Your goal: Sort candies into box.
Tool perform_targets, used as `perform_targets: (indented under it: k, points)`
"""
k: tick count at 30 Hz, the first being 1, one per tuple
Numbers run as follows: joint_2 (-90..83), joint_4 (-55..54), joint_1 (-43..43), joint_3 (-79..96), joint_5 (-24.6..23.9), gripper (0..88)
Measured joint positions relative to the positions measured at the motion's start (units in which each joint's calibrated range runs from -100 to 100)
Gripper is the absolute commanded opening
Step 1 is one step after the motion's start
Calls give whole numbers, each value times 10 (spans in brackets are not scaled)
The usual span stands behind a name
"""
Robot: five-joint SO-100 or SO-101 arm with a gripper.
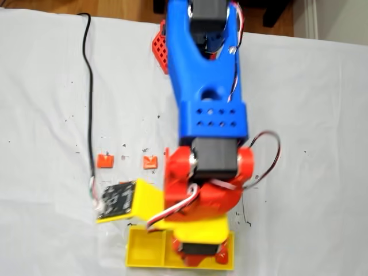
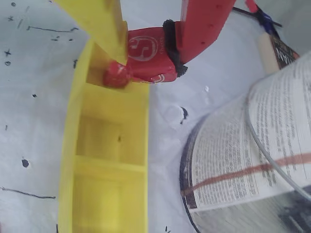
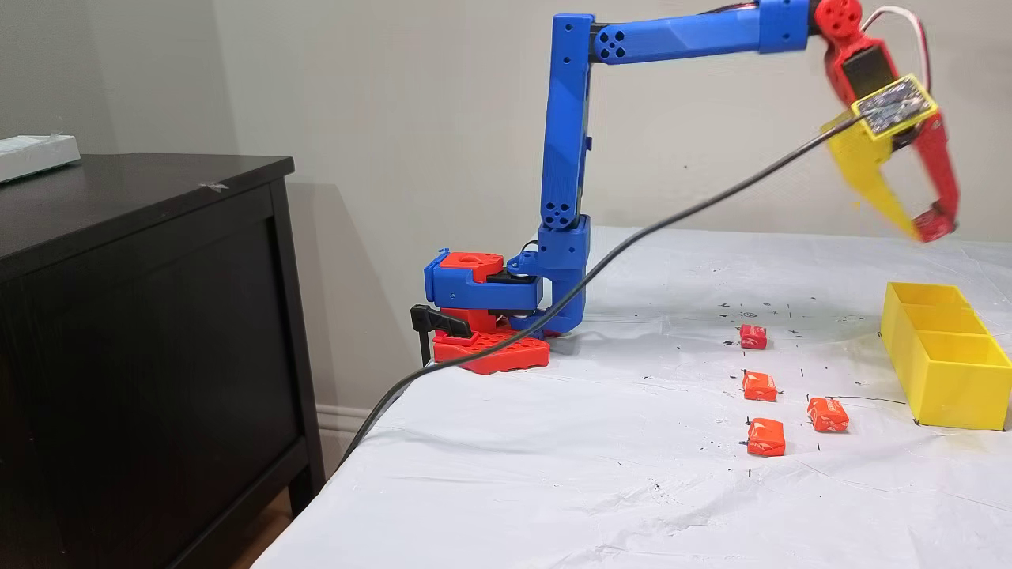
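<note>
White cloth (image 3: pixel 553 474), black cabinet (image 3: pixel 142 316) beside, four candies (image 3: pixel 759 386) (loose)

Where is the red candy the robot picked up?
In the wrist view the red candy is pinched in the hand, above the end compartment of the yellow box. In a fixed view the hand hangs high over that box.
</note>
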Motion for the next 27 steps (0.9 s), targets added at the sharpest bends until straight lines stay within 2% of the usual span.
perform_targets:
  k: [6, 16, 27]
  points:
    - [59, 35, 4, -57, 0, 1]
    - [140, 90, 4, -118, 26, 1]
    - [185, 98, 4, -164, 34, 1]
